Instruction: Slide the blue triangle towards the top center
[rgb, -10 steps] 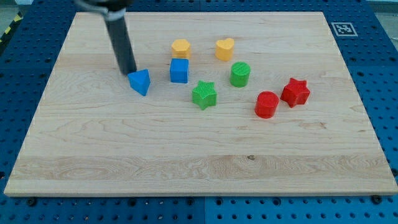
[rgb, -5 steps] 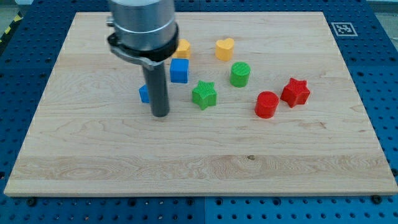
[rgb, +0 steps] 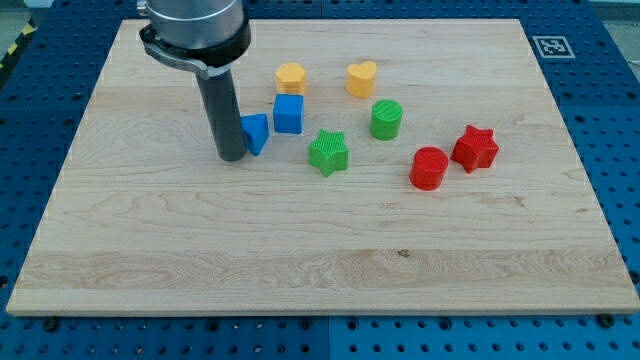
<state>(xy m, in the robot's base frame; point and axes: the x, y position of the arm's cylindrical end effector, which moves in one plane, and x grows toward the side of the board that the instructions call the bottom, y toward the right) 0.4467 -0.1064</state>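
The blue triangle (rgb: 257, 133) lies on the wooden board (rgb: 300, 260), left of the middle and just left of the blue cube (rgb: 288, 114). My tip (rgb: 232, 157) is on the board at the triangle's lower left, touching or almost touching it. The rod hides the triangle's left edge.
An orange hexagon block (rgb: 290, 77) and a yellow heart (rgb: 361, 78) lie toward the view's top. A green star (rgb: 328, 152) and a green cylinder (rgb: 386, 119) sit right of the triangle. A red cylinder (rgb: 429, 167) and a red star (rgb: 474, 148) lie further right.
The blue triangle has moved right, closer to the blue cube. My tip swung from its upper left round below it, and now stands at its lower left.
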